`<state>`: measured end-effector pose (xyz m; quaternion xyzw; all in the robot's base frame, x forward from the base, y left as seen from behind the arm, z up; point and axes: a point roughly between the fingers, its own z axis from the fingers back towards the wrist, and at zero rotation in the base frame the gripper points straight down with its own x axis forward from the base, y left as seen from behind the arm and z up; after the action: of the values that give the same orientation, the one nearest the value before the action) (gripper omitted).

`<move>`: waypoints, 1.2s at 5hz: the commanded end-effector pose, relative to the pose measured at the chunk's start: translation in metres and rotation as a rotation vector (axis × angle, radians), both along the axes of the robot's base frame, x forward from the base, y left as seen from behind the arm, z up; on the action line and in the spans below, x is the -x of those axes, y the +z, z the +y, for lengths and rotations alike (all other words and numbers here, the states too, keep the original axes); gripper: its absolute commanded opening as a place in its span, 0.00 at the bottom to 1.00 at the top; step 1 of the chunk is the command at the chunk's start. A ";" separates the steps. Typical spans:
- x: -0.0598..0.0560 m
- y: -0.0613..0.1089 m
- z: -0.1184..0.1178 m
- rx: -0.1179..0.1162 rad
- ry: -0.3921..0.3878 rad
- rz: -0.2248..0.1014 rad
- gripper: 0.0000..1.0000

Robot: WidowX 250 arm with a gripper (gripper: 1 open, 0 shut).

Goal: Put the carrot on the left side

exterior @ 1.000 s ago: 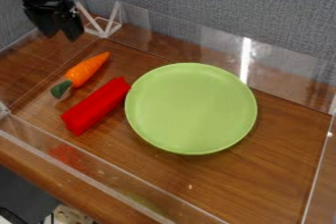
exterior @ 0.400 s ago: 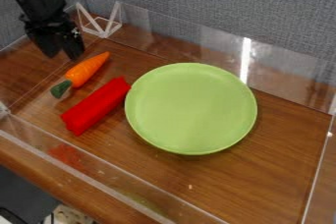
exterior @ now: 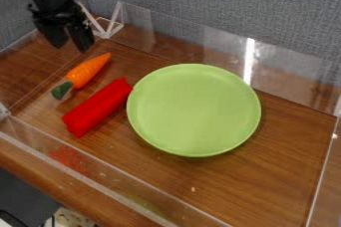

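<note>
The end effector (exterior: 64,39) is held wide open and empty near the desk's (exterior: 286,136) far left corner. The carrot (exterior: 83,74) is laid just below it, beside the red block (exterior: 96,107).

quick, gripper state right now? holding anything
gripper: open, jaws spread, holding nothing; it hangs above the carrot, not touching it.
</note>
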<state>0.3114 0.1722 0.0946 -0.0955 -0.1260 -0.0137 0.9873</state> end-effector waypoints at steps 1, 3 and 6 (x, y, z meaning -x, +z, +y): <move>-0.007 0.040 -0.002 -0.066 0.009 -0.086 1.00; -0.006 0.037 -0.006 -0.055 0.059 -0.076 1.00; 0.000 0.013 0.008 -0.035 0.125 -0.044 1.00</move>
<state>0.3107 0.1744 0.0929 -0.0819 -0.1324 0.0451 0.9868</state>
